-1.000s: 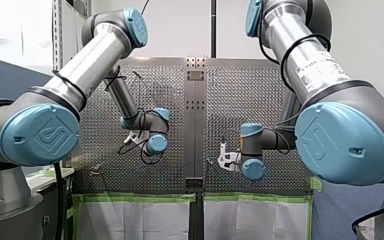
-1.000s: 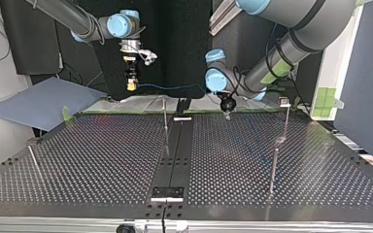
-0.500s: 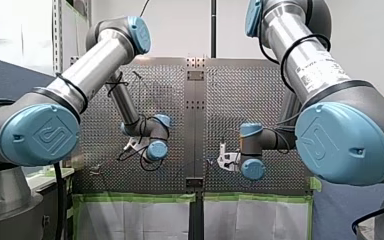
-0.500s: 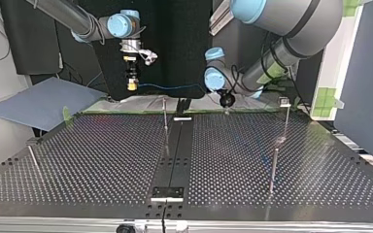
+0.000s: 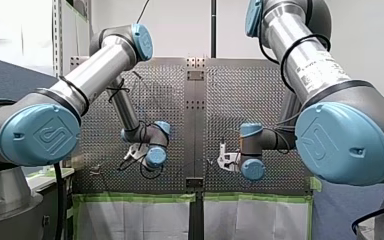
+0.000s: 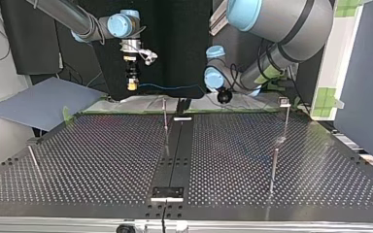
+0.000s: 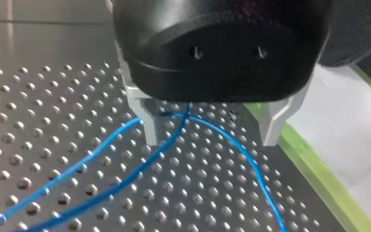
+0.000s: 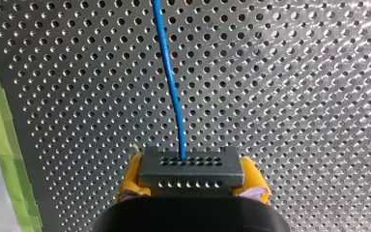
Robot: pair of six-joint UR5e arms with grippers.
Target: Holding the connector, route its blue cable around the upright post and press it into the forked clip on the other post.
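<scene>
While the connector [image 8: 192,166] sat pinched between the yellow pads [image 8: 128,186] of my right end effector [image 8: 193,189], its blue cable [image 8: 170,82] ran straight out ahead over the perforated counter [image 8: 294,96]. That was a clean hold, square in the pads! Over at my left end effector [image 7: 211,133] the metal fingers [image 7: 147,128] stood spread wide, closing on nothing, with strands of the cable lying loose between and beneath them.

From the top view, the connector hung above the counter's far edge at the left. The cable stretched level towards my left arm, running beyond the upright post [image 6: 165,116] and not yet around it. The clip post [image 6: 285,116] stood well apart at that view's right.

Trouble looked likeliest at those loose strands. As I judged it, a sweep by my right arm could drag one against a spread finger and snag it, or tug the wire at its socket in the connector. Riding that high, the cable could also slip over the post's top rather than wrap it. And a twist of the connector in the pads would spoil the line into the fork.

As for holders, none showed but the clip itself. Its head was too small to read, though no blue reached that post, so I judged it empty.
</scene>
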